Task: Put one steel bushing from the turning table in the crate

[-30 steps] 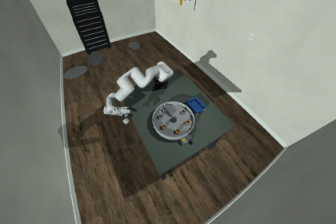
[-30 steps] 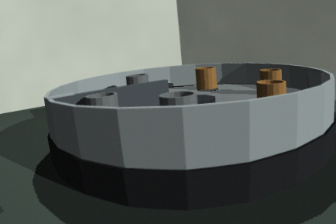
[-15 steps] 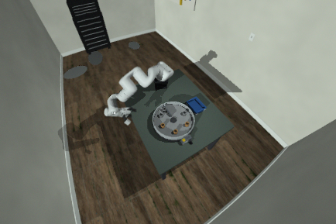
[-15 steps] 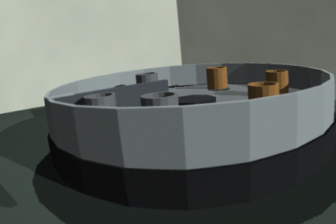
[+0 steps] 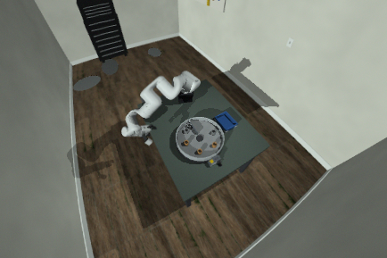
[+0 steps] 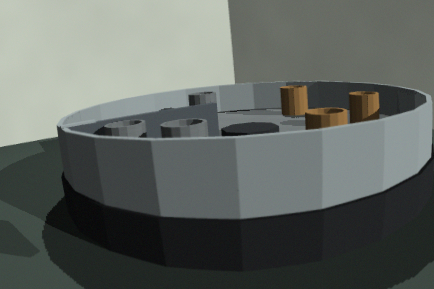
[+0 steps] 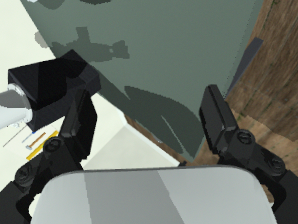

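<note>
Seen from the exterior view, the nearest thing is the grey outer wall of the turning table (image 6: 250, 173), which stands on a dark base on the green table (image 5: 232, 163). Just behind this wall, on the left part of the turning table, two steel bushings (image 6: 184, 127) stand side by side, and a third one stands farther back near the far wall. An upright grey divider (image 6: 197, 115) rises just behind the two near ones. In the middle of the turning table there is a dark round hub (image 6: 250, 128). To the right of the hub stand three brass bushings (image 6: 326, 117), close together, all inside the turning table.

In the top view, the blue crate (image 5: 226, 120) sits on the green table just beside the turning table, on the side toward the white wall. I cannot see whether anything lies in it.

Farther from the turning table, at the left edge of the green table, the white arm (image 5: 153, 94) holds the gripper (image 7: 149, 129) up. Its two black fingers are spread fully apart and nothing is between them.
</note>
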`<state>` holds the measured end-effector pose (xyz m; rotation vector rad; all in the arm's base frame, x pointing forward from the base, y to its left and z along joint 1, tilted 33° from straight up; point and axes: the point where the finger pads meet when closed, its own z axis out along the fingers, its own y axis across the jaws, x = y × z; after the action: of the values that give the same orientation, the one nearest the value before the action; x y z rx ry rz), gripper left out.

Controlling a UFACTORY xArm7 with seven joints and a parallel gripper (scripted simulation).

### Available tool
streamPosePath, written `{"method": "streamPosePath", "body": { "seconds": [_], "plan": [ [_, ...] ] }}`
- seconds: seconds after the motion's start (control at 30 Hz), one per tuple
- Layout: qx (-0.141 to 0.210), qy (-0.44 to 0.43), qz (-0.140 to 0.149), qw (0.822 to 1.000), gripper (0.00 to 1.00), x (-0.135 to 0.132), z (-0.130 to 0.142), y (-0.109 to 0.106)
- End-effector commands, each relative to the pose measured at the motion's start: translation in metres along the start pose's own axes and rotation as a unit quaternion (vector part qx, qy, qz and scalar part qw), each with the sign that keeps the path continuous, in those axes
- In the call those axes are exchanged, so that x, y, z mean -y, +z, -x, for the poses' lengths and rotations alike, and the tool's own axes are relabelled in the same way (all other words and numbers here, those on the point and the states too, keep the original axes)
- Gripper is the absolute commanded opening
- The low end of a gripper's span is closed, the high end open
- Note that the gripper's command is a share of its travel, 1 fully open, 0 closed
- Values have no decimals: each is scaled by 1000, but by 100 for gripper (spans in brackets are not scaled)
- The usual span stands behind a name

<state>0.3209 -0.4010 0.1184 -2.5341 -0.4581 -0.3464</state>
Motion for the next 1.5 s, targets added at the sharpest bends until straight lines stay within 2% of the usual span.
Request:
{"method": "streamPosePath", "body": {
  "seconds": [0.0, 0.2, 0.23, 0.27, 0.37, 0.83, 0.87, 0.9, 1.03, 1.47],
  "plan": [
    [7, 1, 9, 1000, 100, -1, 2, -2],
    [7, 1, 9, 1000, 100, -1, 2, -2],
    [44, -12, 46, 998, 100, -4, -2, -11],
    [63, -20, 66, 996, 100, -5, -5, -16],
    [80, -28, 84, 993, 100, -7, -9, -22],
    [80, -29, 85, 993, 100, -7, -9, -22],
    [116, -48, 127, 984, 100, -9, -18, -35],
    [130, -57, 144, 979, 100, -10, -22, -40],
    [150, -72, 172, 971, 100, -11, -30, -49],
    [150, -72, 172, 971, 100, -11, -30, -49]
  ]
}}
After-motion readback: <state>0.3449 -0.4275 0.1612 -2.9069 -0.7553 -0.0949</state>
